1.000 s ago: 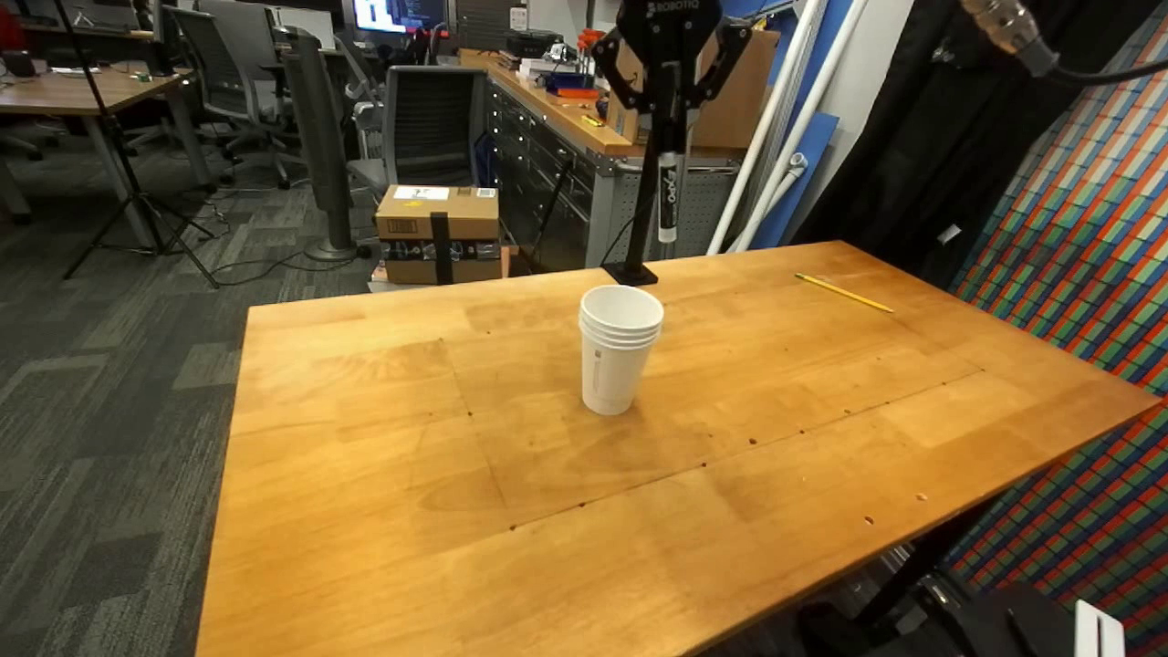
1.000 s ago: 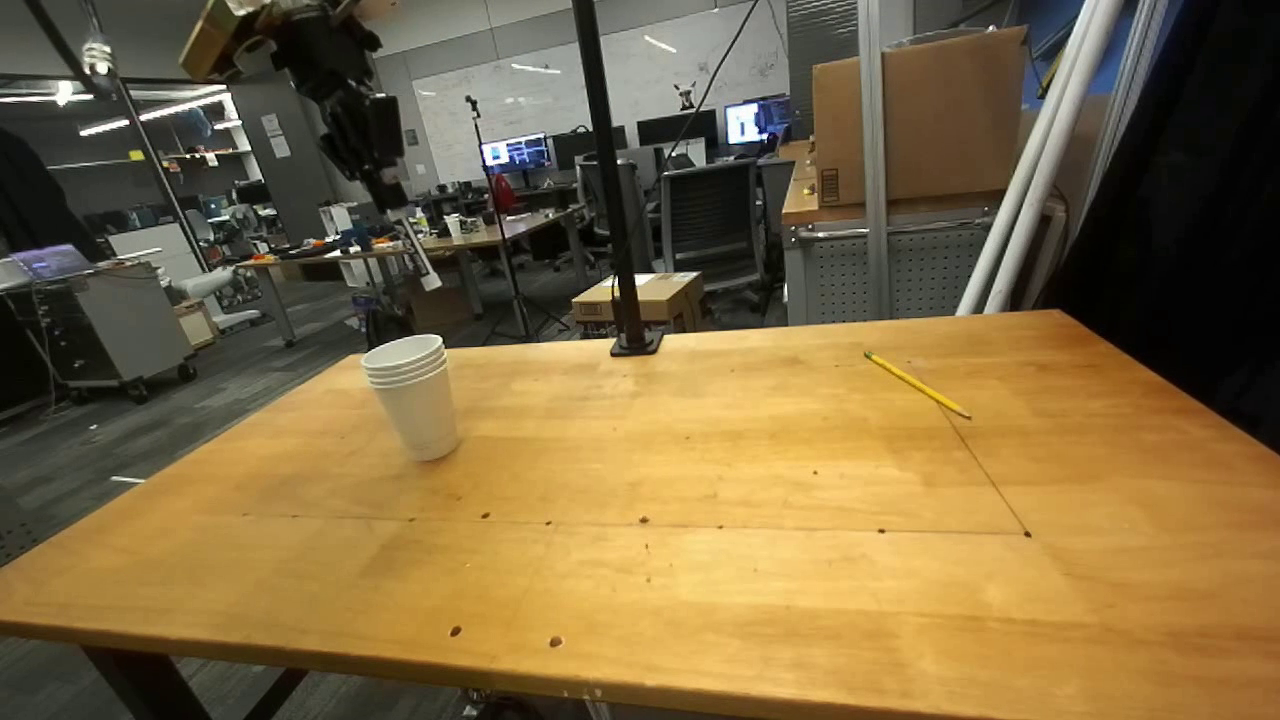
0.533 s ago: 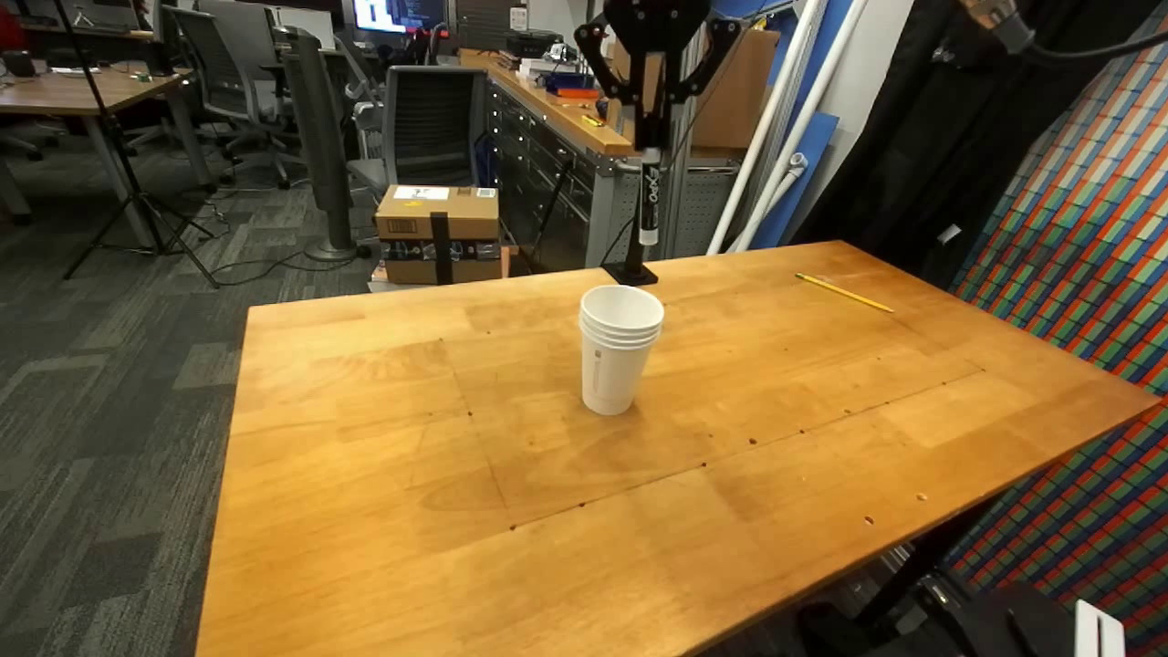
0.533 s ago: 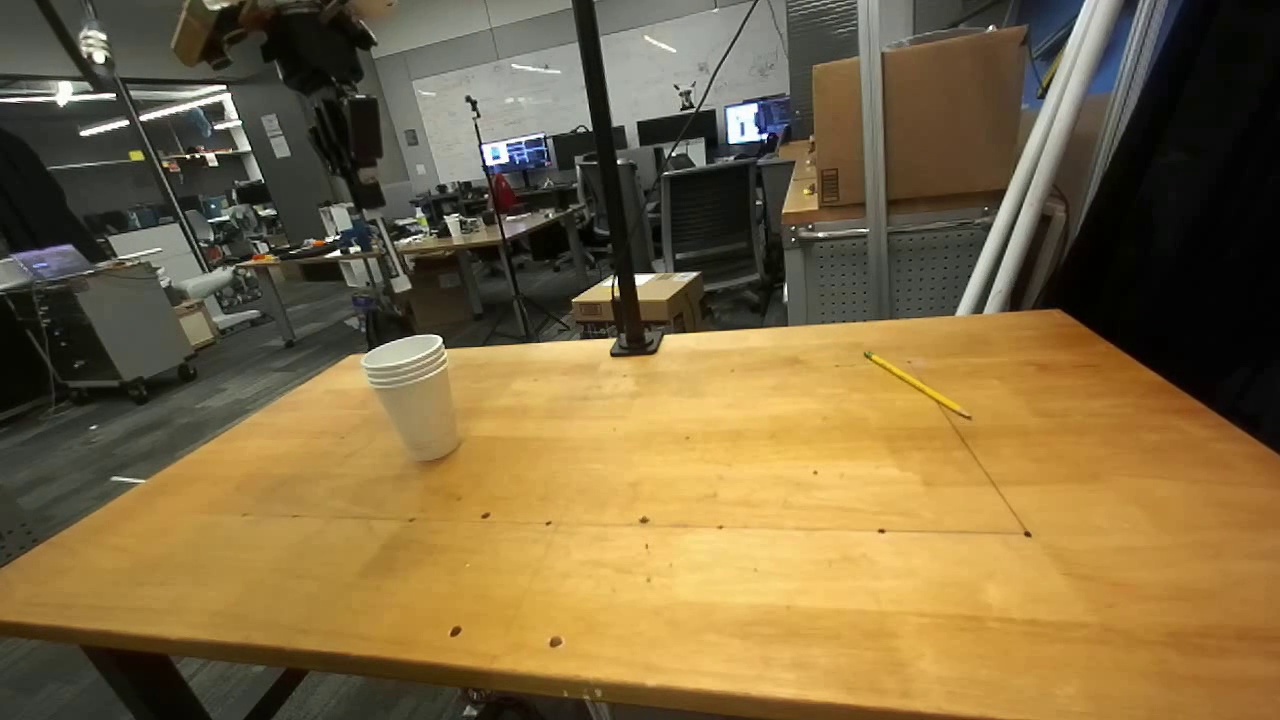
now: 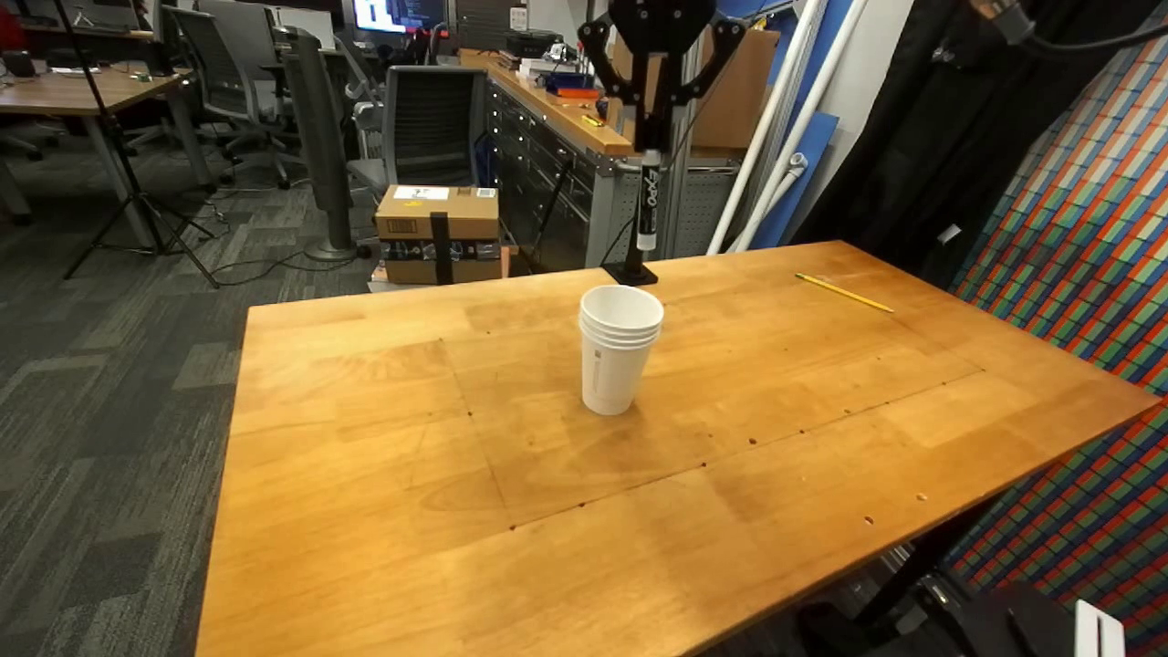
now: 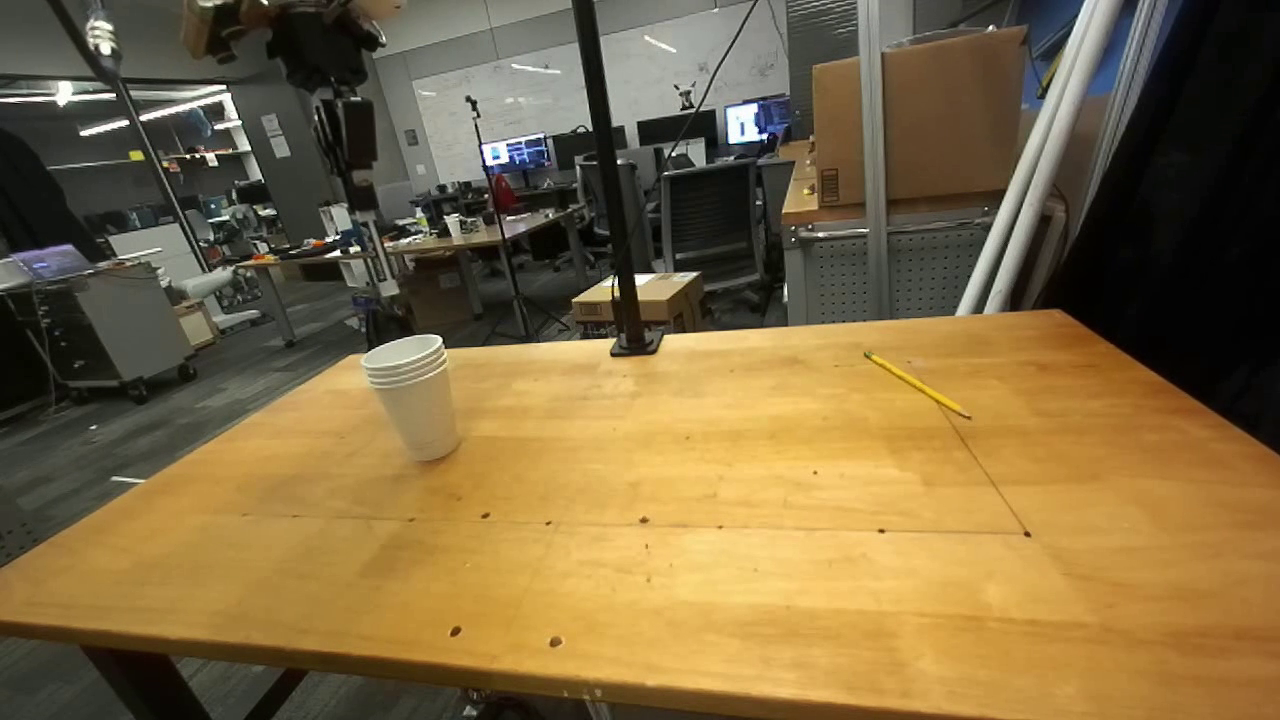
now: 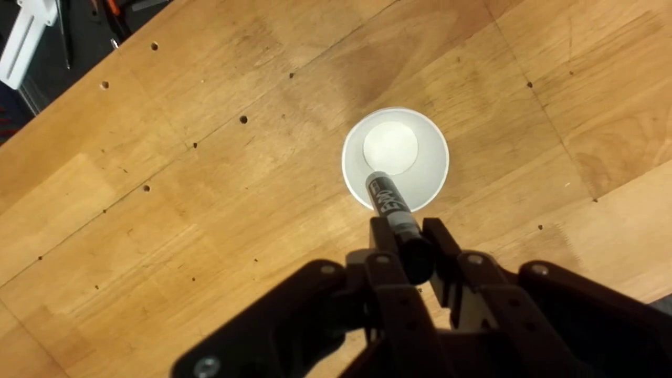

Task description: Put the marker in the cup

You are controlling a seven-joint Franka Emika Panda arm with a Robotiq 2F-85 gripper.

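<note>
High above the table, the pincer (image 7: 408, 232) grips the marker (image 7: 389, 201), partly hiding the cup (image 7: 401, 149) in wrist view.

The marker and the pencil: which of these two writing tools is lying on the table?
The yellow pencil: it lies flat on the table. The dark marker is held in the air by the pincer.

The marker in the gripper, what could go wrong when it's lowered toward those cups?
The marker might catch the rim on the way down: in the wrist view it crosses the rim, with its lower end off-centre.
The cups could tip if bumped, since they narrow toward the base and stand free on the table.
The marker could also swivel on contact, because the gripper holds its upper part and leaves the lower length unsupported.
</note>
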